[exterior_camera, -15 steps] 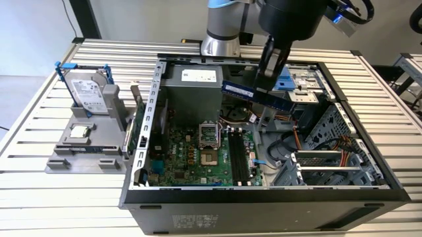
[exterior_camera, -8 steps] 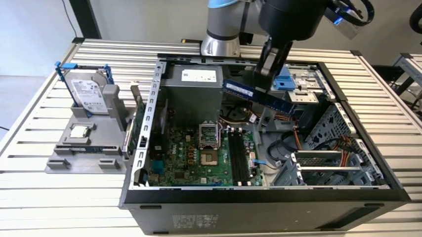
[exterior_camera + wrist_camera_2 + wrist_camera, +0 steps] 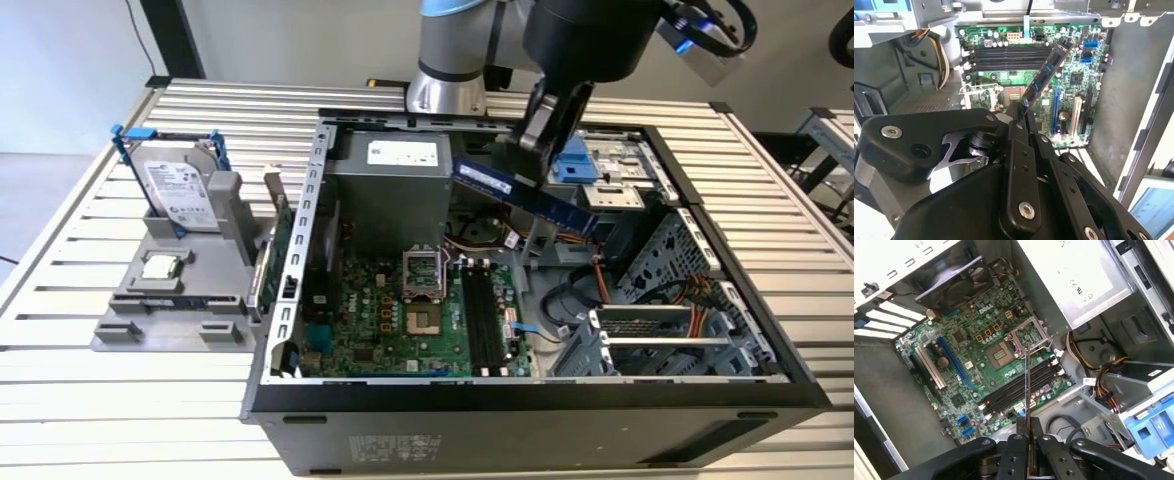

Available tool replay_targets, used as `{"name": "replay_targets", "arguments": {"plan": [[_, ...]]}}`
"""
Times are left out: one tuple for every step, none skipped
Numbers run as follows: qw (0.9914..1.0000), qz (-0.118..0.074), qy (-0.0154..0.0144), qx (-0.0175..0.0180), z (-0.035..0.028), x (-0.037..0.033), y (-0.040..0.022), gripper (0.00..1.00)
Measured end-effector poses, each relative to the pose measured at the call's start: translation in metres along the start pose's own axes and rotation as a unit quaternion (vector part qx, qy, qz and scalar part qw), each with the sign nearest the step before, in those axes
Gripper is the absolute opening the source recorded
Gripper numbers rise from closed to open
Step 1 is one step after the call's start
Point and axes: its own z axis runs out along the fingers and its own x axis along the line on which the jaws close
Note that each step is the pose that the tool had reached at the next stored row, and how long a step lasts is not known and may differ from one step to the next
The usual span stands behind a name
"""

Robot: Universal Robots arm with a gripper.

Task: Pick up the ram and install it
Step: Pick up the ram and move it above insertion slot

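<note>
My gripper (image 3: 538,150) is shut on the ram (image 3: 523,196), a long narrow stick held tilted in the air above the open computer case (image 3: 534,400). In the second wrist view the ram (image 3: 1046,75) juts out from the black fingers (image 3: 1015,131) over the green motherboard (image 3: 1074,75). Seen edge-on in the first wrist view, the ram (image 3: 1027,382) hangs above the black memory slots (image 3: 1009,395). Those memory slots (image 3: 482,318) lie lower in the case, apart from the stick, beside the processor socket (image 3: 424,320).
On the exterior view's left, a grey fixture (image 3: 174,325) carries a silver hard drive with blue brackets (image 3: 178,188) and a small square processor chip (image 3: 162,266). Inside the case are a grey power supply (image 3: 390,185), a blue drive bracket (image 3: 575,166) and cables (image 3: 567,305).
</note>
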Motion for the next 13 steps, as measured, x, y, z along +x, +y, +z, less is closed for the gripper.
{"name": "replay_targets", "arguments": {"plan": [[0.99999,0.005,-0.0001,-0.0002,0.0000,0.0000,0.0000,0.00],[0.99994,0.011,-0.0001,-0.0003,0.0000,0.0000,0.0000,0.00],[0.99987,0.016,-0.0002,-0.0005,0.0000,0.0000,0.0000,0.00],[0.99977,0.021,-0.0003,-0.0007,0.0000,0.0000,0.0000,0.00],[0.99963,0.027,-0.0004,-0.0009,0.0000,0.0000,0.0000,0.00],[0.99948,0.032,-0.0004,-0.0010,0.0000,0.0000,0.0000,0.00],[0.99930,0.037,-0.0005,-0.0012,0.0000,0.0000,0.0000,0.00],[0.99909,0.043,-0.0005,-0.0013,0.0000,0.0000,0.0000,0.00],[0.99886,0.048,-0.0005,-0.0015,0.0000,0.0000,0.0000,0.00],[0.99860,0.053,-0.0006,-0.0016,0.0000,0.0000,0.0000,0.00],[0.99830,0.058,-0.0006,-0.0018,0.0000,0.0000,0.0000,0.00],[0.99799,0.063,-0.0007,-0.0019,0.0000,0.0000,0.0000,0.00],[0.99768,0.068,-0.0007,-0.0020,0.0000,0.0000,0.0000,0.00]]}}
